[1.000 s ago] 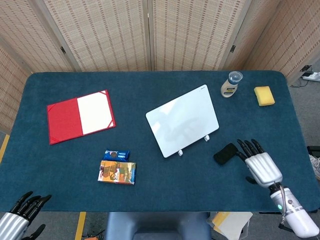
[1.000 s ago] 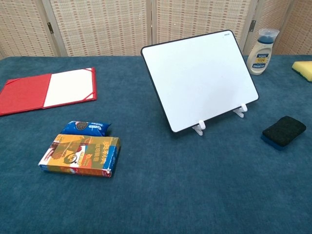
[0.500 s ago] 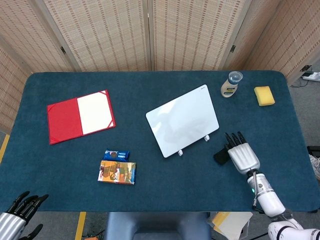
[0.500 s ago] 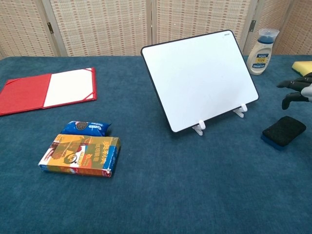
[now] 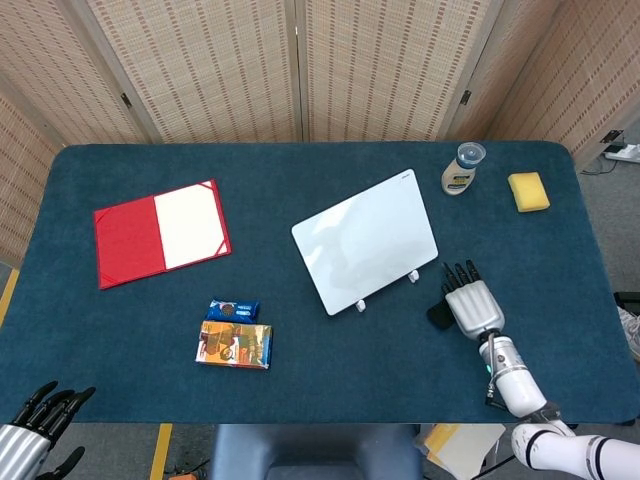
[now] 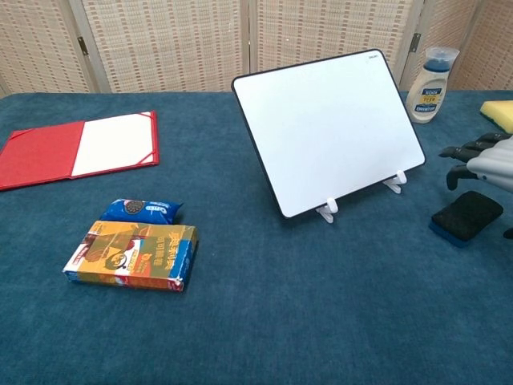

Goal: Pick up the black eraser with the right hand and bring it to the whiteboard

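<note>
The black eraser [image 6: 467, 215] lies flat on the blue table, right of the whiteboard [image 6: 329, 128], which leans on two small white feet. In the head view only the eraser's left end [image 5: 437, 316] shows beside my right hand [image 5: 472, 306], which covers the remainder. From the chest view that right hand [image 6: 487, 163] hovers just above the eraser with fingers apart, pointing left toward the board and holding nothing. My left hand [image 5: 42, 418] sits off the table's near left corner, fingers apart and empty. The whiteboard [image 5: 365, 240] stands a short way left of the right hand.
A red folder [image 5: 160, 233] lies open at far left. An Oreo pack [image 5: 232, 310] and a snack box [image 5: 234, 345] sit near the front. A bottle [image 5: 460, 170] and a yellow sponge [image 5: 528, 191] stand at the back right, behind the right hand.
My right hand has moved left and forward from beside the eraser to above it, now entering the chest view. The eraser has not shifted. The left hand has stayed in place.
</note>
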{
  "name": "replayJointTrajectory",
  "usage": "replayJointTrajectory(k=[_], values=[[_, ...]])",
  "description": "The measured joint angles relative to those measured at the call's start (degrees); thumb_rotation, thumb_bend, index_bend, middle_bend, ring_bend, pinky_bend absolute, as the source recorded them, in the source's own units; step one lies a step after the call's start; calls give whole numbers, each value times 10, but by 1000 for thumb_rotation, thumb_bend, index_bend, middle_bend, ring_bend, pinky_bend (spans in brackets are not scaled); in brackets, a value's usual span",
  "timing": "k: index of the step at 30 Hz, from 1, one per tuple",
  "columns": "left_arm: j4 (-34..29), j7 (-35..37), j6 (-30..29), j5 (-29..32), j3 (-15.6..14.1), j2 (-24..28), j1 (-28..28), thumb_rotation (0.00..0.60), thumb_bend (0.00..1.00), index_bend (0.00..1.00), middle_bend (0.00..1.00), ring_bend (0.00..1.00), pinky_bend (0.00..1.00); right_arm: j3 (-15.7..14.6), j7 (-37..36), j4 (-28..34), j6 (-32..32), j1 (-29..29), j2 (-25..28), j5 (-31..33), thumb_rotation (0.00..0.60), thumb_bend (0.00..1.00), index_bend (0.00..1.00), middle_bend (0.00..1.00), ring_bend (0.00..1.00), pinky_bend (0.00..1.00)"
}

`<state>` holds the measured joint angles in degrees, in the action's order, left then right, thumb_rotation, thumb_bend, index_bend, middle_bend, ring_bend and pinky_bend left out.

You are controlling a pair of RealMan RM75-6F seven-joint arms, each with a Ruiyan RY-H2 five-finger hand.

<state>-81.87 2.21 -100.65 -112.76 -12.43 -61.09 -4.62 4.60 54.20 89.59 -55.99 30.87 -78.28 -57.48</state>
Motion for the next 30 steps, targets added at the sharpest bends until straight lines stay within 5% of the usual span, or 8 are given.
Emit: replayJointTrajectory(k=[8, 17, 25, 30], values=[[2, 9, 0, 3, 2, 1, 2, 600, 346, 79, 267, 226, 151, -5, 13, -34, 5, 25, -32, 38, 600, 185, 319, 0, 0, 17], [12, 24, -11, -3, 1, 1, 1, 600, 345, 44, 267, 224, 146, -5, -15, -54, -10, 35, -51, 40, 600, 184, 603, 12, 0, 65], [14, 22, -10, -6, 0, -2, 2, 600, 346, 33, 267, 224, 146, 5, -84, -44, -46, 25, -42, 9, 600, 184, 647, 82, 38, 96], [10, 16, -6, -8, -2, -2, 2, 600, 346, 35, 267, 226, 145, 21, -120, -69, -138, 14, -73, -56, 600, 184, 661, 92, 39, 100]])
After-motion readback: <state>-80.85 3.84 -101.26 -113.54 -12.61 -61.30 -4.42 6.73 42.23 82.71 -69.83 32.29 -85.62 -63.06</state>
